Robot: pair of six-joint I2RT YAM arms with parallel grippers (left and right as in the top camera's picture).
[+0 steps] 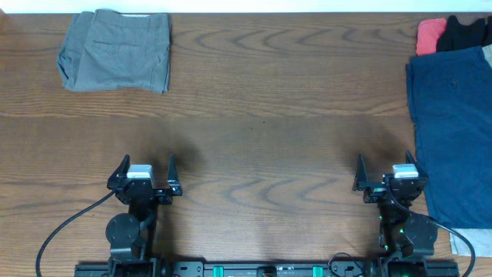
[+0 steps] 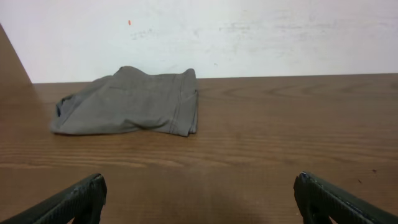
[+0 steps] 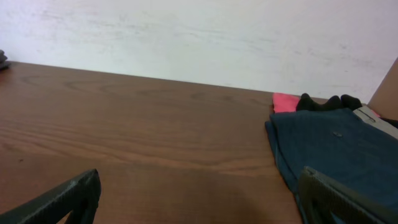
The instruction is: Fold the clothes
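Note:
The light grey shorts (image 1: 115,50) lie folded into a compact bundle at the far left of the table, slit pocket facing up. They also show in the left wrist view (image 2: 130,102), well ahead of the fingers. My left gripper (image 1: 146,165) is open and empty near the front edge, far from the shorts; it also shows in its own wrist view (image 2: 199,196). My right gripper (image 1: 387,168) is open and empty at the front right, and shows in its own wrist view (image 3: 199,196).
A dark blue garment (image 1: 453,131) lies along the right side, just right of my right gripper, also in the right wrist view (image 3: 336,146). A red cloth (image 1: 430,35) and a black cloth (image 1: 465,32) sit at the far right corner. The wooden table (image 1: 261,115) spans the view.

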